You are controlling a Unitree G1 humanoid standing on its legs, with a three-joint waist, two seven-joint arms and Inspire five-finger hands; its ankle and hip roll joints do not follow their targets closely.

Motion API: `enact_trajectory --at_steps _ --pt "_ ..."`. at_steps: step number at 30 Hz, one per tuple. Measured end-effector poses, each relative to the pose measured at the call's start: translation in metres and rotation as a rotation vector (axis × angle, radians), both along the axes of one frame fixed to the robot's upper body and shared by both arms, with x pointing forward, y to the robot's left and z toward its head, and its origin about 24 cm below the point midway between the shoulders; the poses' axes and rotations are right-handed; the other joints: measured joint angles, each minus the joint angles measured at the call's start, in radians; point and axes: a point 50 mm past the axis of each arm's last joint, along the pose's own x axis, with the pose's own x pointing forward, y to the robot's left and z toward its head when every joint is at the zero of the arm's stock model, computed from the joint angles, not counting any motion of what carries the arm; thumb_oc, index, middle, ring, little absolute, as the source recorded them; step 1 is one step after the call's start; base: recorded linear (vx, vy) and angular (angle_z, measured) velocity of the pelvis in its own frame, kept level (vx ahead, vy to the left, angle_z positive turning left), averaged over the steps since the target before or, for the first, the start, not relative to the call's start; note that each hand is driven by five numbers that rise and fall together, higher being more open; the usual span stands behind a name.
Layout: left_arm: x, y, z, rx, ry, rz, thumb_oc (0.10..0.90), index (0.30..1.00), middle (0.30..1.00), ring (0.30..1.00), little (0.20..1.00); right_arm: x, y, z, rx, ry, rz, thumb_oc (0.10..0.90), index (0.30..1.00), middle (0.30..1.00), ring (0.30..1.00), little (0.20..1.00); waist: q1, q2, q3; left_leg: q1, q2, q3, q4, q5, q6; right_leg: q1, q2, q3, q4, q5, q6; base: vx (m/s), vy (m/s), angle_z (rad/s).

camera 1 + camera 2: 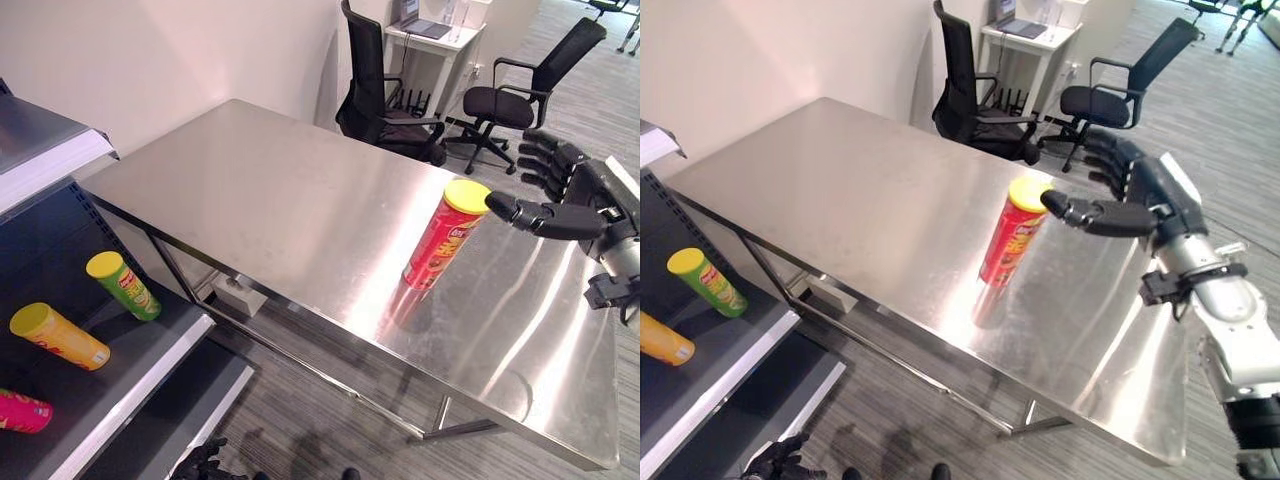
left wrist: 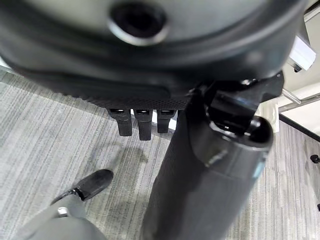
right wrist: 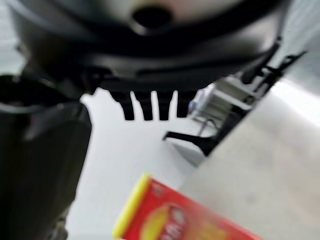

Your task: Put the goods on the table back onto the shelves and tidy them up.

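Right hand (image 1: 1140,195), fingers spread open and empty, thumb tip just beside the yellow lid of the tall red cylindrical snack can (image 1: 1012,233), which stands upright on the steel table (image 1: 840,190) directly ahead of its palm, nearer this hand.

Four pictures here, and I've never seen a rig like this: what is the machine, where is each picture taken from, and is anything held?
It is a humanoid robot. The two wide pictures come from its head, looking down at a steel table; the two close ones come from cameras on its wrists. A red can with a yellow lid stands upright on the table. The right robot hand is open beside its top, holding nothing. The left robot hand hangs low by the floor. More cans lie on the shelf.
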Motion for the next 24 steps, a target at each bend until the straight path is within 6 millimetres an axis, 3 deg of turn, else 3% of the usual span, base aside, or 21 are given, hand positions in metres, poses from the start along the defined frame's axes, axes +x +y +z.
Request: enact_trajectory --at_steps 10,23,24 --pt "-0.005 -0.004 -0.002 -0.011 0.012 0.002 0.800 0.900 0.900 0.900 0.900 0.001 0.000 -0.005 -0.010 0.026 0.004 0.800 0.900 0.900 0.900 0.900 0.028 0.007 -0.007 -0.017 -0.014 -0.044 0.000 0.000 0.002 0.004 -0.014 -0.039 0.000 -0.001 0.001 0.03 0.011 0.13" --pt "-0.006 -0.004 -0.003 -0.010 0.015 -0.002 0.800 0.900 0.900 0.900 0.900 0.000 0.002 -0.028 -0.049 0.118 0.003 0.800 0.900 0.900 0.900 0.900 0.027 0.005 -0.008 -0.025 -0.020 -0.082 0.000 0.003 0.005 0.015 -0.019 -0.080 0.000 -0.007 0.010 0.01 -0.002 0.09" --pt "-0.006 -0.004 -0.003 -0.010 0.017 -0.002 0.800 0.900 0.900 0.900 0.900 0.000 0.002 -0.028 -0.059 0.121 0.001 0.740 0.811 0.811 0.811 0.811 0.027 0.005 -0.008 -0.025 -0.021 -0.082 0.000 0.003 0.005 0.015 -0.019 -0.080 0.000 -0.008 0.010 0.00 0.000 0.00"
